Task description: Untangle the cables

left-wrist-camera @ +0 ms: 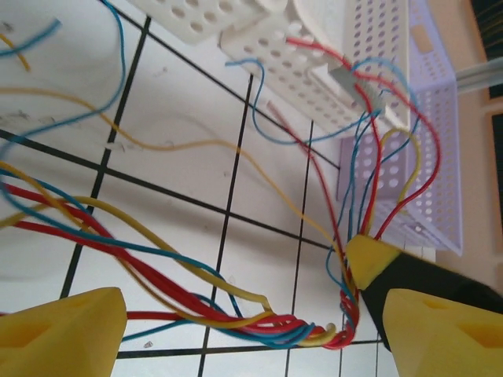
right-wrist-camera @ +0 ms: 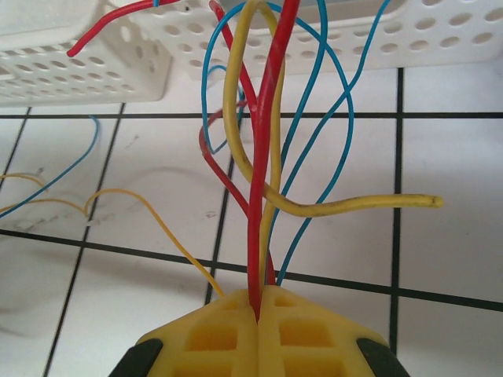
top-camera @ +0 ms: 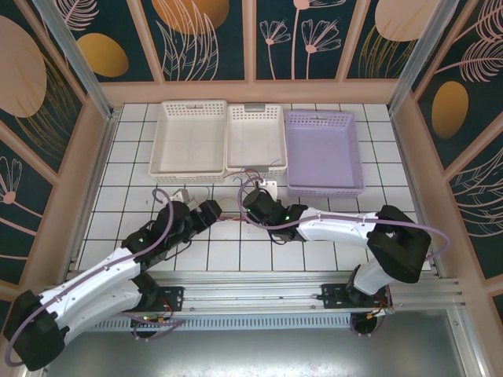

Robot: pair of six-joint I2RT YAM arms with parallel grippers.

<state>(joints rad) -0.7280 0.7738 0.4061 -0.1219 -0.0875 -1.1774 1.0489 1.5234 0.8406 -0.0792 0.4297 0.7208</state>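
Note:
The cables [left-wrist-camera: 283, 326] are thin red, blue and yellow wires twisted into one bundle just above the white tiles. My left gripper [left-wrist-camera: 253, 318] is open, and the twisted bundle runs across the gap between its yellow fingers [left-wrist-camera: 71, 330]. My right gripper [right-wrist-camera: 258, 302] is shut on red and yellow strands of the cables [right-wrist-camera: 263, 157], which fan upward toward the baskets. Its yellow tip [left-wrist-camera: 373, 255] shows pinching the bundle's right end. From above, the left gripper [top-camera: 208, 212] and the right gripper [top-camera: 253, 206] face each other, with the cables [top-camera: 232, 217] between them.
Two white baskets [top-camera: 165, 149] [top-camera: 255, 167] and a purple basket [top-camera: 324, 188] stand in a row just beyond the grippers. Loose wire ends [left-wrist-camera: 63, 102] trail left over the tiles. Wooden walls enclose the table.

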